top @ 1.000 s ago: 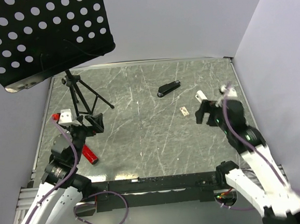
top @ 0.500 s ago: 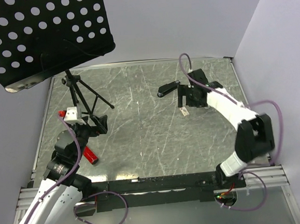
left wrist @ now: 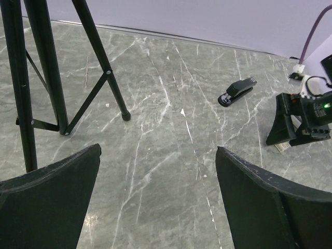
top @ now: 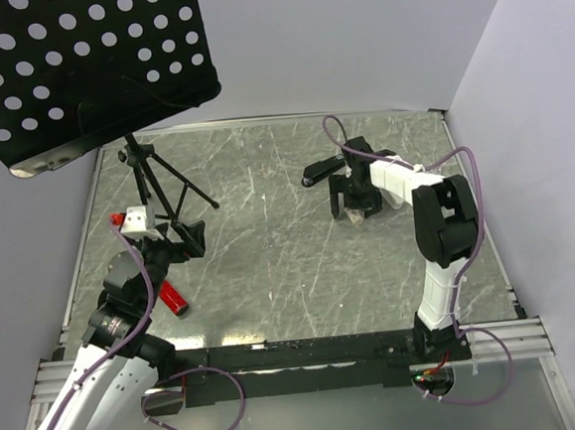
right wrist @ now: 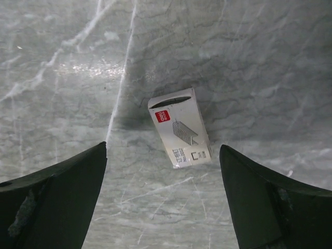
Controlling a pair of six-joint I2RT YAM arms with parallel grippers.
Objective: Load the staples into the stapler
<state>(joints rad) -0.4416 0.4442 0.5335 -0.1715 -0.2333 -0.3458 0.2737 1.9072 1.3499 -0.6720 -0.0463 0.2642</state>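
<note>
We're hovering the right gripper, jaws spread wide, straight over the staple box lying flat a little right of the table's middle, its long axis skewed to the jaw gap.

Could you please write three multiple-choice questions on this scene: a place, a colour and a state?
1. Where is the staple box? A gripped in mid-air; B flat on the table between the spread fingers of the right tool; C at the table's near edge.
2. What colour is the stapler nearest that tool? A black; B red; C blue.
3. How is the left tool? A shut on the box; B shut, empty; C open, empty.
1 B: the right wrist view shows it lying there. 2 A: it is dark. 3 C: only table shows between its fingers.
</note>
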